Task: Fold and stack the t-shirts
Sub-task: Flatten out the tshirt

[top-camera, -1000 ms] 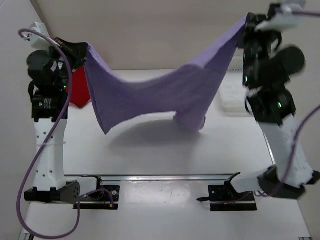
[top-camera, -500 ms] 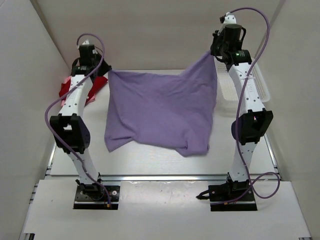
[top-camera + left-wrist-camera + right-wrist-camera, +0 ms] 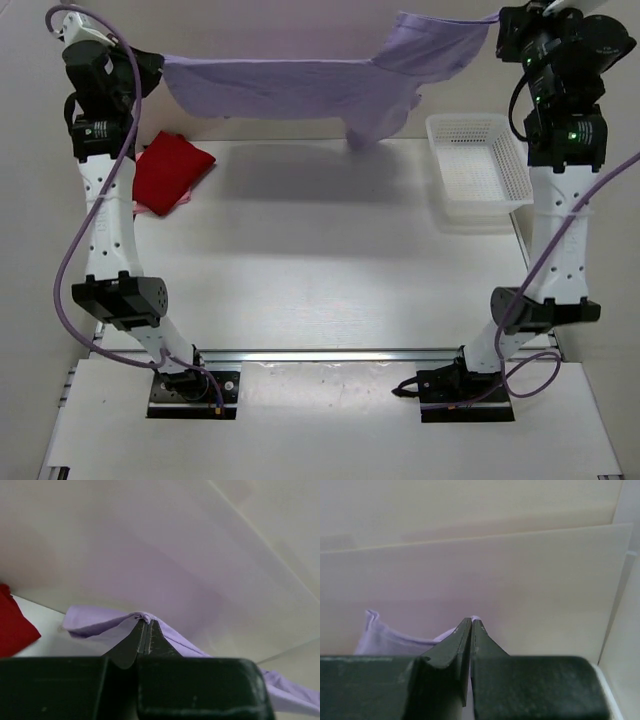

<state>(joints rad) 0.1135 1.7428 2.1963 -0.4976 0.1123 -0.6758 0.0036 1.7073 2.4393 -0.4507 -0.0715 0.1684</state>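
Lavender t-shirt (image 3: 290,85): up in the air over the far edge of the counter (image 3: 320,270), spread wide between the two tools; top edge pulled nearly straight, lower cloth sagging into a bunched fold right of the middle; not touching the counter.
Dark red t-shirt (image 3: 172,168): folded, lying on the counter at far left, just beside the left arm and below the left end of the lavender cloth.
Pink t-shirt (image 3: 146,208): only a thin edge showing under the near side of the dark red one.
Left tool (image 3: 145,627): pinched tight on the left corner of the lavender t-shirt, fingers together, cloth puckered at the tips.
Right tool (image 3: 471,622): clamped on the right corner, raised high, a sliver of lavender showing past the tips.
Basket (image 3: 480,212): white mesh, on the counter at far right, just beside the right arm, beneath the right end of the hanging cloth and apart from it.
Cables (image 3: 75,250): purple, looping along each arm.
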